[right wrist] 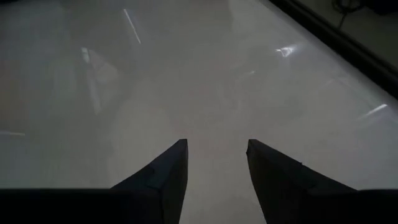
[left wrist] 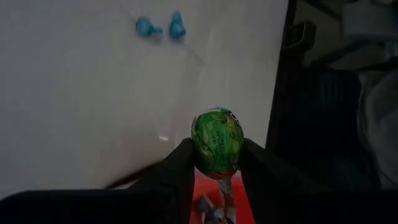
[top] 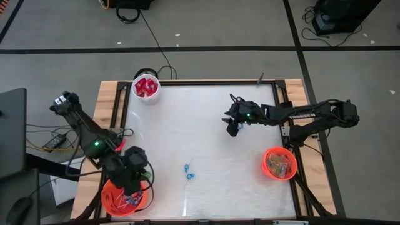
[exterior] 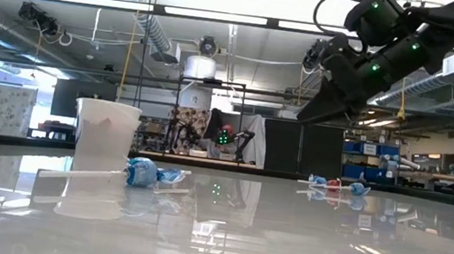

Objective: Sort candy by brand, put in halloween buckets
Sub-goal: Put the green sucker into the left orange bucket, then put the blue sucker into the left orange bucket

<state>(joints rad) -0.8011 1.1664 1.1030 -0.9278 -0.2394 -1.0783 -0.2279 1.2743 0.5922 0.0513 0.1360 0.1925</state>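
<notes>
Three buckets sit on the surface (top: 200, 125): two orange ones (top: 125, 199) (top: 279, 163) and one white (top: 146, 88). Two blue lollipops (top: 187, 172) lie loose between the orange buckets. One green lollipop (left wrist: 216, 142) is held over an orange bucket. Two arms, one claw each.

Lollipop (left wrist: 216, 144) wrapper: green w/ darker green print. Two loose lollipops (top: 187, 172) near tabletop front edge: blue. Bucket (top: 124, 199) at front-left corner & bucket (top: 279, 163) at right edge: bright orange. Cup (top: 146, 88) at back-left corner: white, red packets inside. Tabletop (top: 200, 125): glossy white.
</notes>
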